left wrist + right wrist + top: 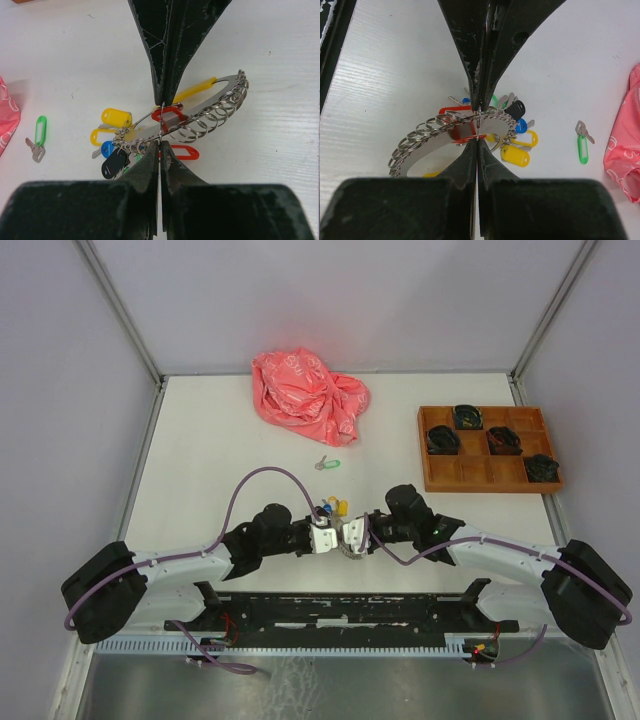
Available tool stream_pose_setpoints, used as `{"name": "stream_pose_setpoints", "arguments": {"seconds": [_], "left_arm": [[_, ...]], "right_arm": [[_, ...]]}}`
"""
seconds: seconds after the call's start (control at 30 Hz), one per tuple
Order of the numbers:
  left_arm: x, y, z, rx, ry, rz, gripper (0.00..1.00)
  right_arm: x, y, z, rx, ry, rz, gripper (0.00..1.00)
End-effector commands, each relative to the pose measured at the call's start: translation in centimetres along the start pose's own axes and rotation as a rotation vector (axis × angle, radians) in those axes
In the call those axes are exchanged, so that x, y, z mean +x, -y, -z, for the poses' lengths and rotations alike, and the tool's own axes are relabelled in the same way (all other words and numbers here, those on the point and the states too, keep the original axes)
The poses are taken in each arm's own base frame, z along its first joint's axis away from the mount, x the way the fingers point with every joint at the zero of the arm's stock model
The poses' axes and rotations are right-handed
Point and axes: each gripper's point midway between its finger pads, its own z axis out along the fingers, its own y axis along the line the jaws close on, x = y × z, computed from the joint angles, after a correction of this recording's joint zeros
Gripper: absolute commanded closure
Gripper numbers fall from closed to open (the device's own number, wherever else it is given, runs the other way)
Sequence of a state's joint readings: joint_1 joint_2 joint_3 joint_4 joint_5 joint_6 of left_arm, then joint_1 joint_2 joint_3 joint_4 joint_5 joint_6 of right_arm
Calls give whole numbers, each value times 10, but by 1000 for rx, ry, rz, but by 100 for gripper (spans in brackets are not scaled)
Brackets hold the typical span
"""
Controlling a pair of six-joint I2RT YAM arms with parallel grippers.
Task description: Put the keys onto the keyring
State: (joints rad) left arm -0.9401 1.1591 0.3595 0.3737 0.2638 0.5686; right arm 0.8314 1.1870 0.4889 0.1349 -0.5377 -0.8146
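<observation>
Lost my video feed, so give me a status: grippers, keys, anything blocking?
Left gripper and right gripper shut, both pinching the keyring. Green-tagged key lies loose, off the ring. Pink bag beyond it, not in the path.

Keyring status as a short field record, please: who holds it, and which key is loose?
keyring: tilted, gripped from both sides
left gripper: shut on keyring
right gripper: shut on keyring
green-tagged key: loose on table, apart from keyring
red tag: at the keyring; attachment unclear
</observation>
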Motion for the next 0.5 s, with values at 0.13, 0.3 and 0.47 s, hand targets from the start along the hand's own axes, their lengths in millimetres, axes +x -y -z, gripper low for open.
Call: {"name": "stream_pose_setpoints", "arguments": {"seconds": [0.13, 0.3, 0.47], "left_arm": [[-22, -9, -4, -26, 79, -16, 97], [-23, -9, -4, -25, 81, -17, 97], [-25, -8, -4, -24, 88, -15, 97]], "right_arm": [[-18, 13, -3, 18, 55, 33, 99], [-17, 13, -4, 16, 55, 32, 99], [-19, 13, -4, 13, 63, 31, 99]]}}
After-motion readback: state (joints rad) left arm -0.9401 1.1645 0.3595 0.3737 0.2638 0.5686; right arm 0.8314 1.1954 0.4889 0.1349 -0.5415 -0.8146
